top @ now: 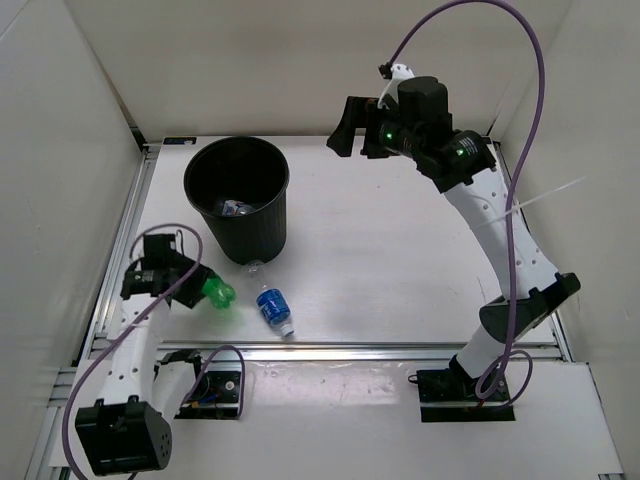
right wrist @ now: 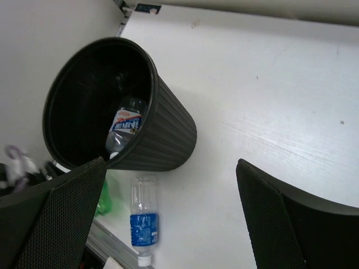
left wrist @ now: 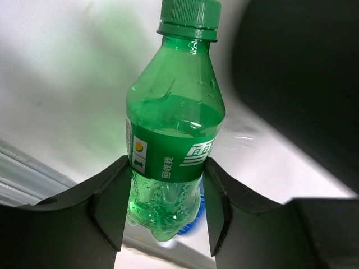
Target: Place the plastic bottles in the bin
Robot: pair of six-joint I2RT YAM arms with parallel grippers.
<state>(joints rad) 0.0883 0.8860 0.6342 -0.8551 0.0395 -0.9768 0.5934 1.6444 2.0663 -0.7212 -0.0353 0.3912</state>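
Near the ribbed black bin (top: 258, 236), left fingers (left wrist: 109, 207) clamp the glossy green bottle (left wrist: 174, 129) (right fingers (right wrist: 50, 224) gape wide, empty).

Robot test cell, lab-type. White tabletop (top: 400, 260) boxed in by plain white panels (top: 50, 150) at the left, back and right. Aluminium rail framing (top: 350, 347) runs along the table's near edge and left side. Left arm (top: 130, 330) and right arm (top: 500, 230) are bolted at the near edge, with a purple cable (top: 543, 55) looping overhead. Props only: black bin (top: 237, 200), green bottle (top: 218, 294), blue-labelled bottle (top: 273, 308), and another labelled bottle already in the bin.
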